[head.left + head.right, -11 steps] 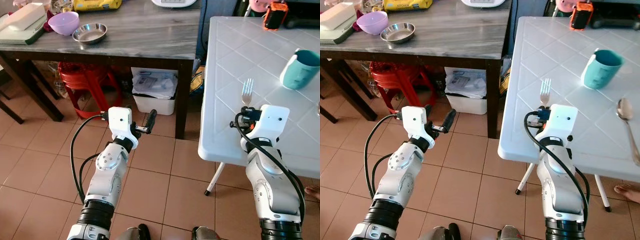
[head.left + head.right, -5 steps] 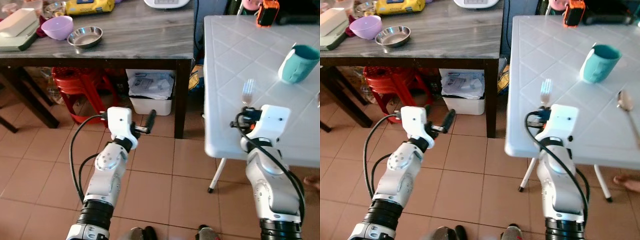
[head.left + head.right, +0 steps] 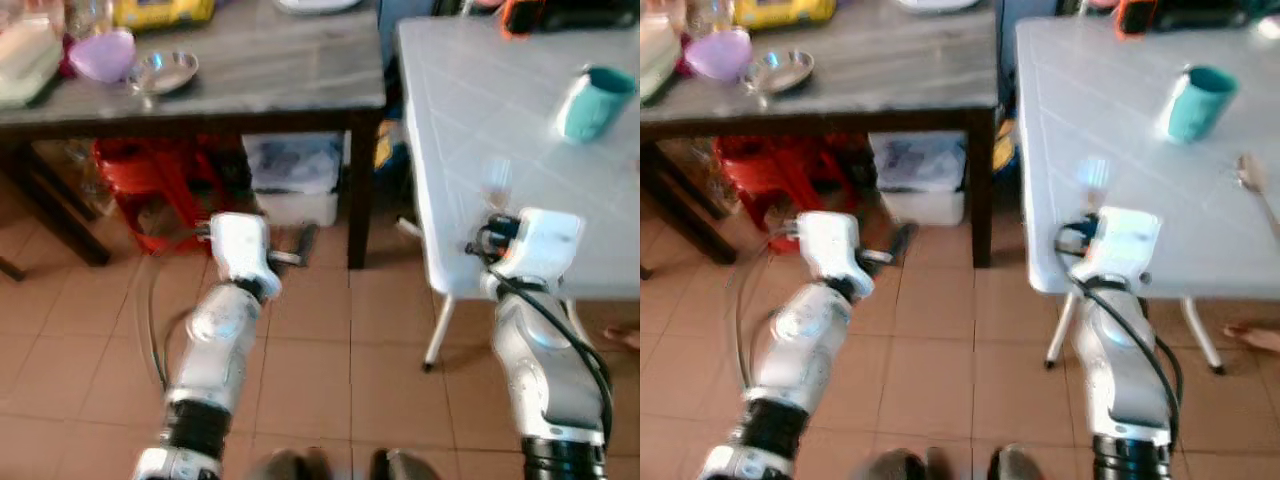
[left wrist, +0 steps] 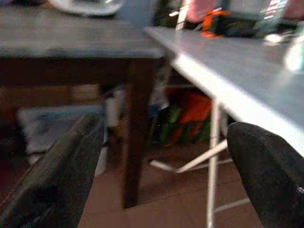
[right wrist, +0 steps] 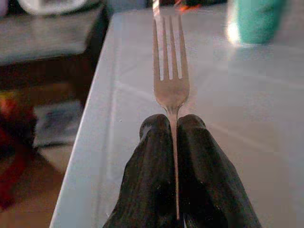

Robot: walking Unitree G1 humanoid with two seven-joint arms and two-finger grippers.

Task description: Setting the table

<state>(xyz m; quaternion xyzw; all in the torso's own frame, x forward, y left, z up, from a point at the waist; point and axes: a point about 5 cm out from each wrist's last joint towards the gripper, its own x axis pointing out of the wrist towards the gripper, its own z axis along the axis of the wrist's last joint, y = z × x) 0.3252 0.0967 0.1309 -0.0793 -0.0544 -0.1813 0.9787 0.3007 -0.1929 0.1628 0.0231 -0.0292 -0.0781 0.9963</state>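
While right claw (image 5: 173,142) clamps fork (image 5: 170,71) by handle, tines out over white table (image 3: 480,110) edge: carrying step. Next: carry fork away from white table, still held. Left claw (image 4: 156,161) apart, idle.

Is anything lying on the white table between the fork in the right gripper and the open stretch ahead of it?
Nothing visible does. The silver metal fork, pinched in the right gripper, points over bare white table; the teal cup stands further back, off to the side.
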